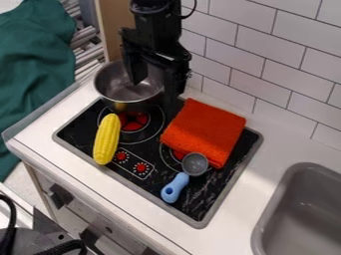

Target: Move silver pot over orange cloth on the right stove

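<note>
Silver pot: sits high on the left, by the back-left corner of the cooktop [80,133], behind the left burner [136,121]; the pot [120,92] opens upward, and yellow shows on the lower part of its wall. Whether its base is resting or raised I can't tell.
Black gripper: hangs down over the right side of the pot, its two fingers wide apart; the gripper [155,89] has one finger reaching down inside the pot's mouth and the other outside the rim, on the right.
Orange cloth: folded into a thick rectangle, the cloth [205,130] lies on the right half of the cooktop, partly covering the right burner [175,153], to the right of the pot and apart from it.
Yellow corn: the cob [106,139] lies lengthwise in front of the pot, along the left side of the cooktop.
Blue-handled ladle: the ladle [178,182] lies in front of the cloth, its grey bowl near the cloth's front edge and its handle pointing to the front.
Red knobs: a pair [141,168] on the cooktop's front part, between corn and ladle.
Grey sink: the basin [299,209] is set into the white counter [256,174], right of the cooktop.
Green fabric: draped [33,69] at the far left.
White tiles: the wall [286,74] behind the counter.
</note>
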### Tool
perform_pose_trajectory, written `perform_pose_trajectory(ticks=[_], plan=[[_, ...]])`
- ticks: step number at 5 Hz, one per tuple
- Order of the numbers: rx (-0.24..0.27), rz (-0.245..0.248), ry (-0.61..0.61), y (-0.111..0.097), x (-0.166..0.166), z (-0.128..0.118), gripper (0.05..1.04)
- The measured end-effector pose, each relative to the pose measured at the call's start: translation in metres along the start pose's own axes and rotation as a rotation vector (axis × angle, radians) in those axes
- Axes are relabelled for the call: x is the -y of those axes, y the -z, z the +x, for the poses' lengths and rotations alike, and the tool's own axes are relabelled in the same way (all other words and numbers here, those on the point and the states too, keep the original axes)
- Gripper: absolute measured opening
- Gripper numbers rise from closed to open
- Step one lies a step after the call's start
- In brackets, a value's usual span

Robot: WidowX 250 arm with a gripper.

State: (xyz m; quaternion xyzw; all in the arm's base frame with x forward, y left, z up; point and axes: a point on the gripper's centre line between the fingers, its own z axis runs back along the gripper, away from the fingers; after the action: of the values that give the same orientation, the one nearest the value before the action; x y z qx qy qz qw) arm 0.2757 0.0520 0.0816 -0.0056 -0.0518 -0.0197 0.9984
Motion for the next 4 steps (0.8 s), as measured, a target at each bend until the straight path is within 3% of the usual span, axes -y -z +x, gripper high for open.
perform_pose_trajectory(ticks=[1, 2, 3, 4], plan=[[-0.03, -0.007, 0.0, 0.008, 0.001, -0.003, 1.009], [-0.004, 0.006, -0.017, 0.012, -0.016, 0.014, 1.009], [0.072, 0.038, -0.063, 0.012, -0.048, 0.042, 1.009], [0.078, 0.04, -0.09, 0.024, -0.068, 0.062, 1.009]])
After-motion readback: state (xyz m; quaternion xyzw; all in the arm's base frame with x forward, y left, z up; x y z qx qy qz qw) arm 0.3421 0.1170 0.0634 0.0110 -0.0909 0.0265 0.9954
